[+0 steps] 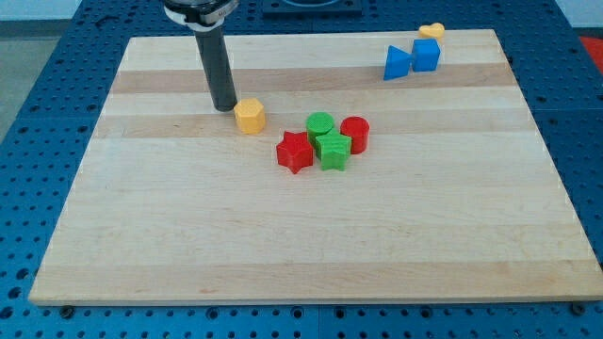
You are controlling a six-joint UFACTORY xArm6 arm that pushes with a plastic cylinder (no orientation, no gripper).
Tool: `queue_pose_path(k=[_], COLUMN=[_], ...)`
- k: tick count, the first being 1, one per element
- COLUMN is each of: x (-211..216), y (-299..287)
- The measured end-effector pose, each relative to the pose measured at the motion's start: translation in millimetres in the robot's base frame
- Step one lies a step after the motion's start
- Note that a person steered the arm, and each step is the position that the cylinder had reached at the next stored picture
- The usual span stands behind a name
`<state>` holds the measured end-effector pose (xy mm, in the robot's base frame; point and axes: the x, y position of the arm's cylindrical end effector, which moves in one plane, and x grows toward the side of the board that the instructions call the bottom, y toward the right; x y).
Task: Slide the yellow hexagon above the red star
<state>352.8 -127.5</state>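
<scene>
The yellow hexagon (250, 116) lies on the wooden board, up and to the left of the red star (295, 151). My tip (224, 106) rests on the board just left of the yellow hexagon, very close to it or touching it; I cannot tell which. The rod rises from the tip to the view's top. The red star sits at the left end of a tight cluster of blocks near the board's middle.
A green cylinder (320, 124), a green star (333, 150) and a red cylinder (354, 134) crowd the red star's right side. At the top right stand a blue triangle (397, 63), a blue cube (426, 55) and a yellow block (431, 31) at the board's top edge.
</scene>
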Motion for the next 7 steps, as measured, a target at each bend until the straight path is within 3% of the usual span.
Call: queue_pose_path(k=[7], x=[16], y=[55])
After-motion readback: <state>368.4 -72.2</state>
